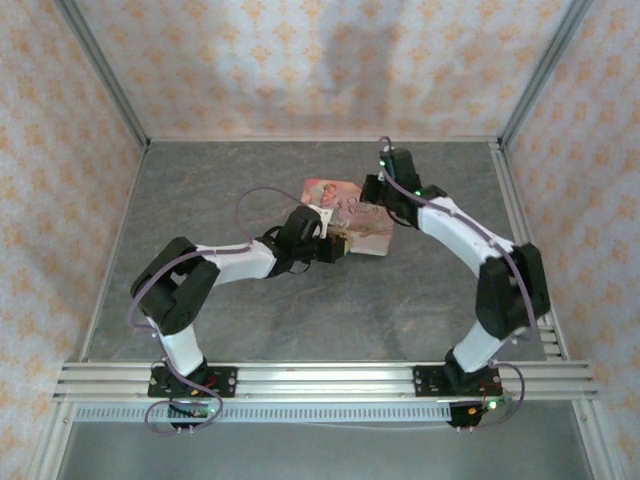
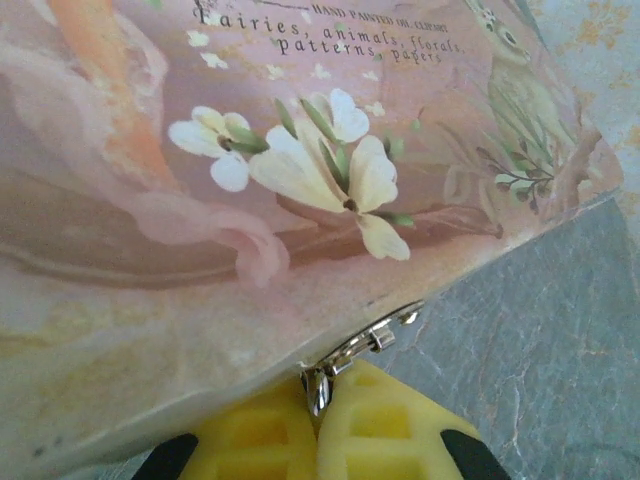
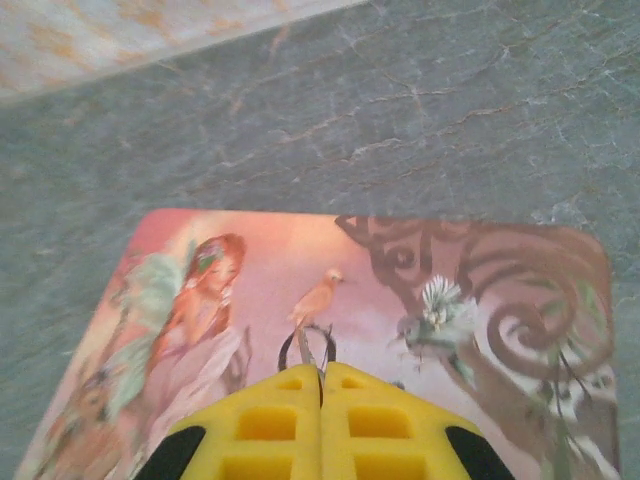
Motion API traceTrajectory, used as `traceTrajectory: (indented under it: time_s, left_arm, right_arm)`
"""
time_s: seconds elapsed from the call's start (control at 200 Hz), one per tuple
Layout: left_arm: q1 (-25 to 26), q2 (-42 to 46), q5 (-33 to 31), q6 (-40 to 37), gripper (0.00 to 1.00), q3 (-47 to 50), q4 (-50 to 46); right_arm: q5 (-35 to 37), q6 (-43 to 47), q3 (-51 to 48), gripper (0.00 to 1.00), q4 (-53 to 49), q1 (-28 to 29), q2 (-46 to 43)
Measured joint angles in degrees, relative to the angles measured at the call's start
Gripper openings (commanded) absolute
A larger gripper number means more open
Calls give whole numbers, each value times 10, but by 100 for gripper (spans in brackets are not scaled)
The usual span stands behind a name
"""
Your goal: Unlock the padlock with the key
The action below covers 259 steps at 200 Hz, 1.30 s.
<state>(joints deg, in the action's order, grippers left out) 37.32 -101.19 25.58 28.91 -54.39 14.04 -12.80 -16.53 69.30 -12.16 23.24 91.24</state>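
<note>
While the left gripper [image 2: 320, 408] clamps it, the padlock [image 2: 317, 388] shows tiny, silver. Right gripper [image 3: 321, 388] pinches the key [image 3: 304, 349]: pale sliver.

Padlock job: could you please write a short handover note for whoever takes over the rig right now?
Left gripper: shut, pinching a small silver piece, apparently the padlock, beside the clasp on the box edge.
Right gripper: shut on a thin sliver, apparently the key, above the box top.
Done: both pieces gripped.
Left to do: the key is not yet at the padlock; bring it over, insert, turn. I cannot tell whether the padlock is open.
</note>
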Motion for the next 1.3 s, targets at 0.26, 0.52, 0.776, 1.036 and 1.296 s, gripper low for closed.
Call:
traceTrajectory:
  time_s: [0.26,0.52,0.776,1.036,1.296]
  left_arm:
    - [-18,3,30,26,0,-19,-37]
    - [-29,3,57,50,0,-47,-57]
    - [-30,3,71,78,0,-57,-58]
    - [-36,3,86,111,0,-60,-54]
    - [-37,3,98,139,0,-67,-26]
  right_arm:
    - [-112,-55,-216,0,105,-47,-208]
    - [-182,-137,-397,0,227,-49,-365]
    - [-207,-200,-522,0,383,-49,-437]
    - [-200,-249,-615,0,533,-49,-425]
    - [-169,-263,-675,0,682,-33,-341]
